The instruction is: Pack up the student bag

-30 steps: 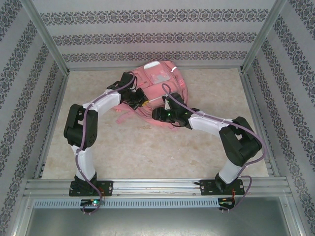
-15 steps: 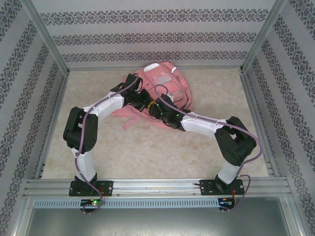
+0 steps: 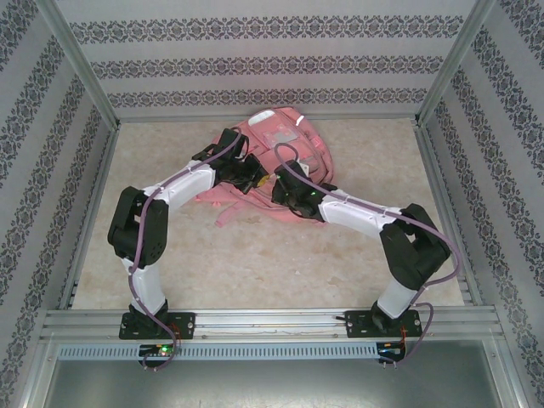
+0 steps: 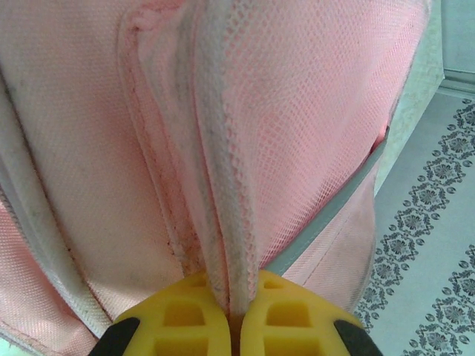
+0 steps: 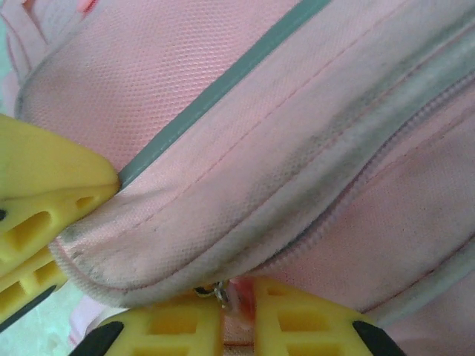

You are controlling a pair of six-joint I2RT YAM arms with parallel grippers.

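Walled in on three sides by grey-and-white patterned wallpaper (image 3: pixel 272 64), with a bare metal frame (image 3: pixel 81 85) up the corners. Floored by a flat, matte table (image 3: pixel 255 255), mottled beige like stone.

Lay at twelve o'clock on that table, near the back wall: the student bag (image 3: pixel 293 140), soft pink fabric, lumpy and rounded. Carried a pale patch (image 3: pixel 276 134) on top, its markings too small to read.

At the bag's seven o'clock edge, pinched a mesh-edged fold of it in the left gripper (image 4: pixel 236 326), with the yellow fingers (image 4: pixel 185 326) pressed together on the cloth.

In the right wrist view, showed woven pink cloth, a grey strip (image 5: pixel 223 85) and a grubby zip seam. At the bag's six o'clock edge, was closing the right gripper (image 5: pixel 236 322) on pink fabric, beside a small metal zip pull (image 5: pixel 217 293).
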